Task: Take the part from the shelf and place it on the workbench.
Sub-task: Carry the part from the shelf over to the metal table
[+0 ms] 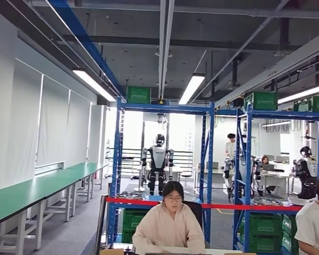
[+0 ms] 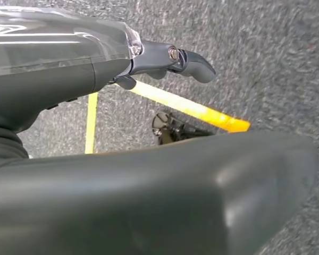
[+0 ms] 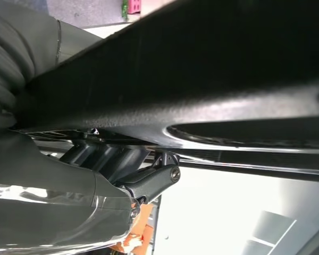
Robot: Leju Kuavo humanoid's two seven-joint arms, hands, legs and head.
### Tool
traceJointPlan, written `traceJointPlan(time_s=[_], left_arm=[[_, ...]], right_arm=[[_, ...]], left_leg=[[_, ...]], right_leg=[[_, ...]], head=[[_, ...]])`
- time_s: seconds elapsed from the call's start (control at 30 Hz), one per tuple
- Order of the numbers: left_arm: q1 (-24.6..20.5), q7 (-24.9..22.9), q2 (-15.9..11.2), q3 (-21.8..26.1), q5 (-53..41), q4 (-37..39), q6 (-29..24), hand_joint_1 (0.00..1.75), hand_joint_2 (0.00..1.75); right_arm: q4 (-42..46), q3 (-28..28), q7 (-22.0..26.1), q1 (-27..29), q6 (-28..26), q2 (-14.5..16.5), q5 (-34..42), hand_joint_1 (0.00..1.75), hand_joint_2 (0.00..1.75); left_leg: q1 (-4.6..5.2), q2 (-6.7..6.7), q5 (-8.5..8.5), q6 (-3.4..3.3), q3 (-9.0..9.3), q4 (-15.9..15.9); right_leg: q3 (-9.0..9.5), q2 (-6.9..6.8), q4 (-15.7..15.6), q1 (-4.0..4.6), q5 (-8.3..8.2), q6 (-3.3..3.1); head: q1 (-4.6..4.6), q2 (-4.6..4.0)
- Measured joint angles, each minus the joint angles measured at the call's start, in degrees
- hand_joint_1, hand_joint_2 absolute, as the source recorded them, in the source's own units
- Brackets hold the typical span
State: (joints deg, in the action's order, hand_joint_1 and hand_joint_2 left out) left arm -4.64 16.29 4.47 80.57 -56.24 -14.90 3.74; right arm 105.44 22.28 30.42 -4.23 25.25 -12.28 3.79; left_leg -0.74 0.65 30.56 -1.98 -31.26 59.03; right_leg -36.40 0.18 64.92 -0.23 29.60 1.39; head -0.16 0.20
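Hanging over grey floor point(image 2: 278, 48) w/ yellow tape lines point(image 2: 190, 108), left hand point(image 2: 122, 106) carries nothing, fingers point(image 2: 194, 65) extended. Right hand point(image 3: 109, 175) presses against a dark flat part point(image 3: 198, 85), fingers curled under its edge. Blue shelf point(image 1: 208, 159) stands ahead; green workbench point(image 1: 33, 188) along left wall.

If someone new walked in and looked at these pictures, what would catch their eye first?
Probably the person in a pale hoodie seated straight ahead behind red tape, framed by a blue shelf rack. Behind them another humanoid robot stands between the racks, and long green workbenches run along the left wall. In the right wrist view, the right hand presses against a large dark part.
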Motion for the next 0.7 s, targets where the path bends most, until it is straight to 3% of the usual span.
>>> traceJointPlan(time_s=[0.07,0.13,0.2,0.27,0.33,0.37,0.4,0.43,0.5,0.53,0.6,0.7], left_arm=[[-0.1,0.0,0.1,0.0,-0.3,0.0,0.0,0.00,1.75],[-0.2,0.1,0.2,-0.1,-0.6,0.0,0.0,0.00,1.75],[-0.3,0.1,0.3,-0.3,-1.0,0.0,0.0,0.00,1.75],[-0.5,0.2,0.3,-0.6,-1.5,0.0,0.1,0.00,1.75],[-0.6,0.1,0.3,-1.1,-2.0,0.0,0.2,0.00,1.75],[-0.6,0.1,0.2,-1.2,-2.2,0.0,0.2,0.00,1.75],[-0.6,0.0,0.2,-1.4,-2.5,0.0,0.2,0.00,1.75],[-0.6,0.0,0.2,-1.7,-2.7,0.0,0.2,0.00,1.75],[-0.7,-0.1,0.2,-2.2,-3.2,0.0,0.3,0.00,1.75],[-0.8,-0.1,0.2,-2.5,-3.4,0.0,0.4,0.00,1.75],[-1.0,-0.1,0.2,-2.9,-3.7,0.0,0.5,0.00,1.75],[-1.0,0.0,0.1,-3.5,-4.3,0.0,0.6,0.00,1.75]], right_arm=[[-0.4,0.1,-0.6,-1.3,-0.6,0.0,-0.6,1.75,1.75],[-1.2,0.3,-1.7,-3.3,-1.6,0.1,-1.1,1.75,1.75],[-2.3,0.4,-3.0,-6.0,-3.6,0.5,-2.3,1.75,1.75],[-4.2,0.3,-4.2,-9.2,-6.8,1.0,-4.9,1.75,1.75],[-6.5,0.1,-5.6,-12.4,-10.4,1.8,-9.1,1.75,1.75],[-7.7,0.0,-6.4,-13.9,-12.3,2.3,-11.6,1.75,1.75],[-9.1,-0.3,-7.4,-15.5,-14.3,2.8,-14.4,1.75,1.75],[-10.5,-0.6,-8.4,-17.3,-16.1,3.3,-17.1,1.75,1.75],[-13.2,-1.3,-10.5,-20.9,-19.5,4.5,-23.3,1.75,1.75],[-14.4,-1.6,-11.4,-22.7,-20.7,5.0,-26.3,1.75,1.75],[-16.4,-2.0,-13.4,-25.8,-22.8,5.8,-32.9,1.75,1.75],[-18.9,-2.1,-17.6,-29.5,-26.1,6.6,-45.3,1.75,1.75]], left_leg=[[0.01,0.05,0.36,0.40,0.35,-0.1],[-0.04,-0.05,0.43,1.02,0.25,-0.4],[0.01,-0.19,0.96,1.59,0.18,-0.2],[0.03,-0.22,3.23,2.01,-1.63,3.7],[-0.06,-0.22,6.25,2.46,-5.69,11.3],[-0.12,-0.22,6.89,2.67,-7.50,14.2],[-0.19,-0.23,6.41,2.84,-8.52,15.3],[-0.27,-0.24,4.72,2.96,-8.47,14.1],[-0.48,-0.38,-0.02,3.09,-5.98,6.9],[-0.50,-0.46,-1.60,2.99,-4.72,3.6],[-0.37,-0.50,-2.29,2.43,-3.75,0.9],[-0.31,-0.37,-2.42,1.34,-3.74,0.7]], right_leg=[[1.69,0.07,-4.9,0.39,-2.35,-0.92],[1.86,0.12,-5.7,0.68,-2.10,-1.50],[2.36,0.04,-6.9,0.37,-2.08,-1.95],[2.92,-0.09,-8.0,-0.02,-2.29,-2.22],[3.06,-0.11,-8.1,0.01,-2.24,-2.34],[3.10,-0.09,-8.0,0.01,-2.17,-2.36],[3.17,-0.05,-8.0,0.00,-2.08,-2.33],[3.29,-0.01,-7.9,-0.03,-1.94,-2.23],[3.55,0.05,-7.4,-0.12,-1.38,-1.80],[3.53,0.06,-7.0,-0.05,-1.07,-1.49],[3.31,0.08,-6.6,0.15,-0.76,-0.93],[3.09,-0.01,-6.2,0.08,-0.35,-0.30]], head=[[-0.01,0.03],[-0.03,0.06],[-0.03,0.04],[-0.02,0.03],[-0.02,0.02],[-0.01,0.02],[-0.01,0.02],[-0.01,0.02],[-0.01,0.02],[-0.01,0.01],[-0.01,0.01],[-0.03,0.02]])
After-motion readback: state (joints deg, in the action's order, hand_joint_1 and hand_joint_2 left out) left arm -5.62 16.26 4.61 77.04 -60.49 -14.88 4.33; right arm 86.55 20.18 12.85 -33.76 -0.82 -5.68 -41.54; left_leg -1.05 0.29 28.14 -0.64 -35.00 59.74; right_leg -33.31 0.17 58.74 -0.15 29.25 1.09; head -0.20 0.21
